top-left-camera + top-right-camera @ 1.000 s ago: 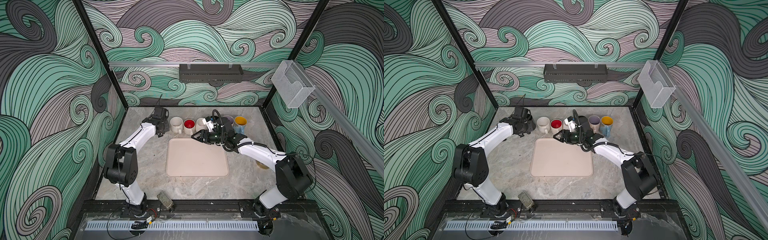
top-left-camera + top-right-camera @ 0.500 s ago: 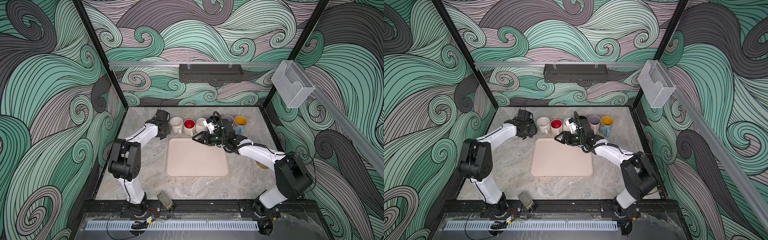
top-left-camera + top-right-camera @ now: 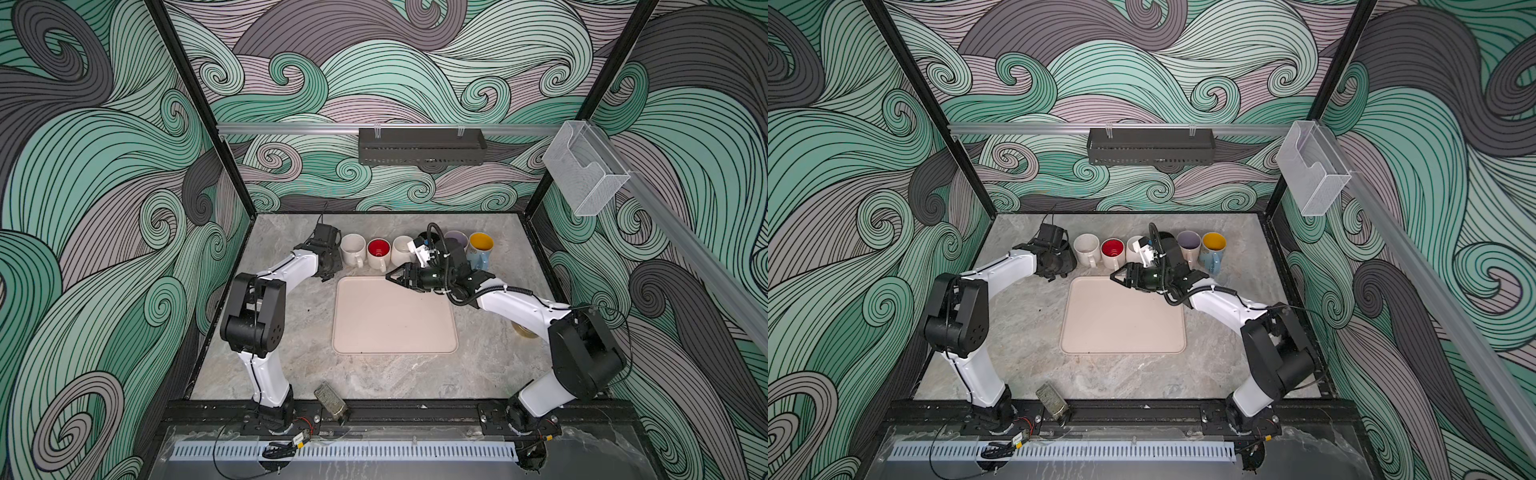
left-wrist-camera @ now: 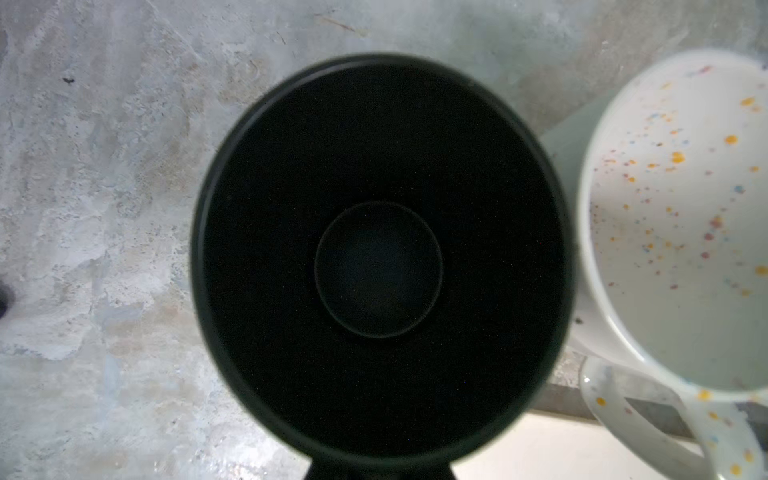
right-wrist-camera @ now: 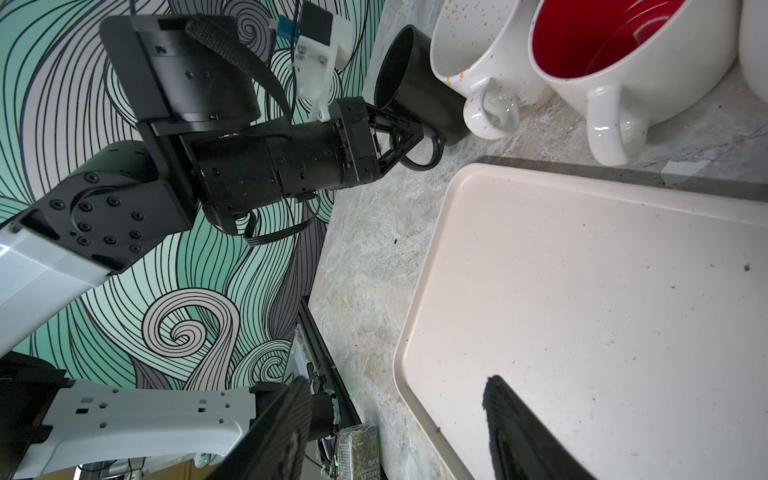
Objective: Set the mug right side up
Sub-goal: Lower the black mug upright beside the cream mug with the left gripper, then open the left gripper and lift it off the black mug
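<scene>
The black mug [image 5: 415,93] stands mouth-up, its handle clamped between the closed left fingers [image 5: 392,115] and its body just beyond their tips, close beside the speckled mug [image 5: 478,62]. Whether its base meets the counter [image 5: 365,249] cannot be told. Recommended: seat it flat, then release and back straight off the handle. The right fingers [image 5: 523,436] are spread and empty over the tray [image 5: 582,291], well apart from the mug.

The black ceramic mug [image 5: 415,99] is on the grey marble table [image 3: 286,336], just left of the speckled white mug [image 3: 353,249]. The red-lined white mug [image 3: 378,252] comes next on the right. All three lie behind the beige rectangular plastic tray [image 3: 395,320].
</scene>
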Controlling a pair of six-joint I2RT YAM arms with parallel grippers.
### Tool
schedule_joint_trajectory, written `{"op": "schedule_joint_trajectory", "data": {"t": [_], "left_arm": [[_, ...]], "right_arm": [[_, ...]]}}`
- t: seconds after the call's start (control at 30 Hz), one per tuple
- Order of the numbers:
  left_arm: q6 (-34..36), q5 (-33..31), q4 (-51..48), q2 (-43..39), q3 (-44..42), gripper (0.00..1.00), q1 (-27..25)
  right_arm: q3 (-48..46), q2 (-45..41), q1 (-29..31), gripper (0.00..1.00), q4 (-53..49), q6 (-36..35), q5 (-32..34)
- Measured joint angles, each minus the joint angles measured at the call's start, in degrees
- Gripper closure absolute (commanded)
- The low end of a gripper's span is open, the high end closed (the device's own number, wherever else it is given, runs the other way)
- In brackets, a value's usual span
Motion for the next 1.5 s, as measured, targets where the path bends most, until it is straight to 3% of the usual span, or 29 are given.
{"op": "schedule_joint_trajectory", "data": {"t": [0.27, 0.53, 0.67, 0.9, 0.97, 1.03, 1.17, 1.23, 1.37, 1.5], "left_arm": [[2.16, -2.91, 0.46, 0.85, 0.0, 0.75, -1.81], [2.69, -5.6, 1.95, 0.92, 0.0, 0.42, -2.54], [2.67, -7.34, 1.68, 0.48, 0.0, 0.32, -2.69], [2.71, -11.04, -0.46, -8.74, -1.22, 0.15, -4.11], [2.71, -12.09, -1.09, -12.31, -1.22, 0.13, -4.48], [2.71, -13.25, -1.64, -16.0, -1.27, 0.12, -4.9], [2.71, -18.14, -0.46, -23.74, -5.25, 0.08, -7.17], [2.99, -21.86, 1.25, -28.74, -10.23, 0.01, -9.88], [4.33, -26.32, 6.56, -37.27, -21.24, 0.01, -14.53], [4.48, -28.26, 12.63, -44.28, -31.54, 0.01, -15.06]], "right_arm": [[0.0, 0.13, -0.04, 0.34, -0.02, 0.0, -0.35], [-0.52, 0.13, -0.04, 0.34, 0.09, -0.04, -0.42], [-1.18, -0.11, -0.04, 0.33, -0.09, -0.28, -0.37], [-1.49, -5.03, -0.92, 0.29, -4.92, -3.89, 1.88], [-1.14, -7.32, -1.29, 0.22, -8.24, -6.38, 4.35], [-0.37, -9.62, -1.53, 0.02, -12.2, -9.2, 7.8], [0.42, -15.28, -1.68, 0.01, -19.08, -13.14, 17.94], [0.39, -18.51, -2.05, 0.01, -21.88, -14.49, 23.39], [-0.52, -23.41, -2.82, 0.01, -23.96, -16.11, 33.68], [-4.52, -26.97, -2.93, 0.01, -22.91, -17.57, 46.93]]}}
